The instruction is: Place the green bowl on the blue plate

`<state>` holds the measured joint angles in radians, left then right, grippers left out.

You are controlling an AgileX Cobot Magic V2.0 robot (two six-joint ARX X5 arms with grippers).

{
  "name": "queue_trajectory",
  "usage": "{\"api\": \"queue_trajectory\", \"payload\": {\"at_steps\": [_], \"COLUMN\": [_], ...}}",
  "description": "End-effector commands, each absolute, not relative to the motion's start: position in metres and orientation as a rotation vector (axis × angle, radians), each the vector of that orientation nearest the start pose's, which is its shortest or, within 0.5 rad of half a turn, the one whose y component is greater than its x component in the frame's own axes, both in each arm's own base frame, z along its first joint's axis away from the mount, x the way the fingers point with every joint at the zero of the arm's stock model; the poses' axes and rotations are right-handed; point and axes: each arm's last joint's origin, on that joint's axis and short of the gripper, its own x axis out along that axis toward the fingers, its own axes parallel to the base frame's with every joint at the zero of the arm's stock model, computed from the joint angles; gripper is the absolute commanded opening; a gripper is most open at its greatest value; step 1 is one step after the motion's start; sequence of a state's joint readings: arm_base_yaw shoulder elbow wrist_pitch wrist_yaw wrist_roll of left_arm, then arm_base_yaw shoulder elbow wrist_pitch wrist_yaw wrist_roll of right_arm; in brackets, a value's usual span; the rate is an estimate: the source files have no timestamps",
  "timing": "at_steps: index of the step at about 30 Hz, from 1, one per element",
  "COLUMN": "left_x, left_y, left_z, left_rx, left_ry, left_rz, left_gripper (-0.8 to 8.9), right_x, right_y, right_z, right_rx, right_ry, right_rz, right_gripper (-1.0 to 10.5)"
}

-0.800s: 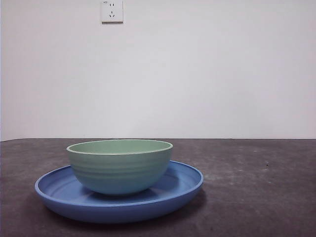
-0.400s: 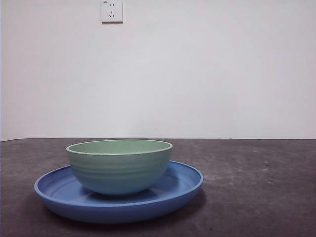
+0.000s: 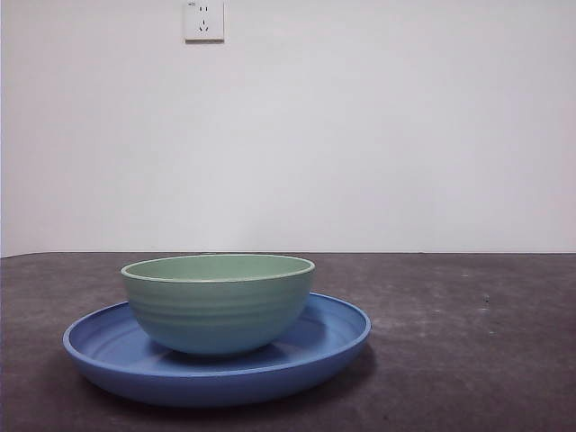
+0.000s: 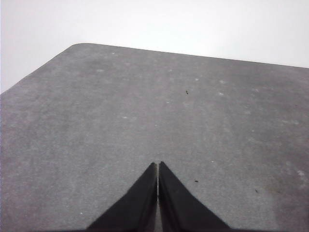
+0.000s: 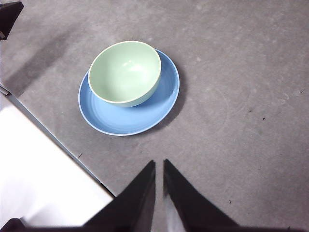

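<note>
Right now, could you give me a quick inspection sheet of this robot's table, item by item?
Surface: dark grey table, speckled, a few small specks.
Job's things: green bowl sits upright inside the blue plate, off-centre on it.
Clutter: nothing seen.
Grippers: left gripper shut, over bare table; right gripper shut, raised clear of the bowl and plate, holding nothing.
Cables: nothing seen.
Surroundings: white wall with a wall socket.
</note>
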<state>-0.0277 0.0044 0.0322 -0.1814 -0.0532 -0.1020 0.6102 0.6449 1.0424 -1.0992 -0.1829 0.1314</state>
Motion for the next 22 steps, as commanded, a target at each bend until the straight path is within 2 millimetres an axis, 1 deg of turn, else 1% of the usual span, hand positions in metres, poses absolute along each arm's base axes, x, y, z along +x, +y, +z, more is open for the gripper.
{"api": "queue_trajectory", "payload": {"at_steps": [1,22], "left_x": [0.0956,0.0956], "left_y": [-0.0011,-0.0011], "left_z": [0.1493,0.1492], "left_rx": [-0.087,-0.087], "left_ry": [0.177,0.177], "left_rz": [0.036,0.036], "left_gripper": [0.08,0.08], "right_x": [0.0674,0.0691], "right_y": [0.0545,0.0554], "right_z": [0.3518,0.3499], "right_rx": [-0.043,-0.043], "right_ry": [0.742,0.735], "right_rz": [0.724,0.718], "right_gripper": [0.2,0.2]}}
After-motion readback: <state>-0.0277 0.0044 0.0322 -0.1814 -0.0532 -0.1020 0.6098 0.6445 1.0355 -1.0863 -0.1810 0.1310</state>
